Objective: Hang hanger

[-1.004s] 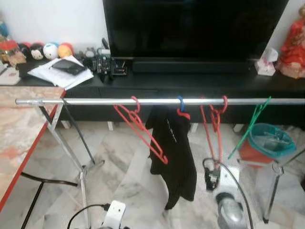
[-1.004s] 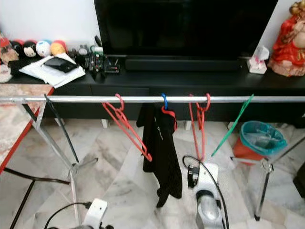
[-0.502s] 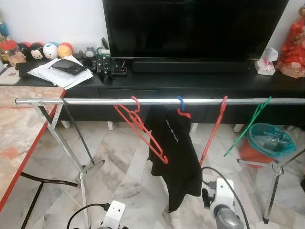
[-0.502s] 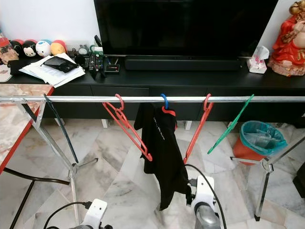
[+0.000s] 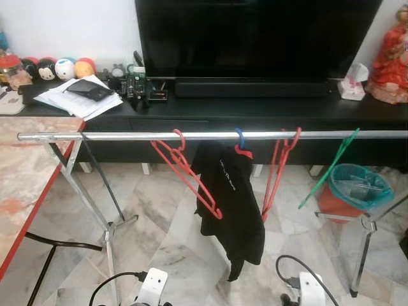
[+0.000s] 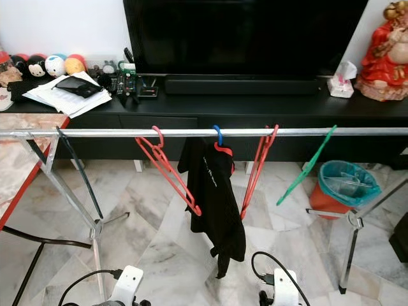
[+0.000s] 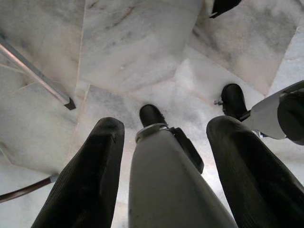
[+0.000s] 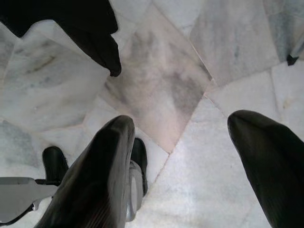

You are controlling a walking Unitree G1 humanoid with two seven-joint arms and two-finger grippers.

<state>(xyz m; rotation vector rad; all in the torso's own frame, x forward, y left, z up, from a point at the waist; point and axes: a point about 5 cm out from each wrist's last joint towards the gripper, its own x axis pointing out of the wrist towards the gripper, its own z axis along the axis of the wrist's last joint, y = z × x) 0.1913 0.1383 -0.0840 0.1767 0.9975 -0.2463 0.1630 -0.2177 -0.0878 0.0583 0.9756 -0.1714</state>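
Nearest, both arms hang low over the marble floor [image 5: 159, 248]: the left gripper [image 7: 164, 156] points down with its jaws spread and nothing between them, the robot's own leg and black feet showing below, and the right gripper [image 8: 190, 161] hangs the same way, jaws spread and empty, above pale tiles with the hem of the black garment [image 8: 90, 28] in the corner of its wrist view. In the eye views the white wrist ends sit at the bottom edge, cables looped beside them. Beyond them a silver rail [image 5: 127, 136] runs across on a folding stand. Along it hang 4 hangers: a red hanger [image 5: 188, 175] tilted on the left, a blue-hooked hanger [image 5: 241, 139] carrying the black garment, a second red hanger [image 5: 275, 172] just right of the garment, hooked on the rail and slanting down toward it, and a green hanger [image 5: 328, 169] farther right. A teal bin [image 5: 354, 188] stands on the floor beneath the green one. Farthest, a black bench [image 5: 255, 108] carries a TV [image 5: 255, 38], papers [image 5: 76, 99], and small round toys [image 5: 60, 67].
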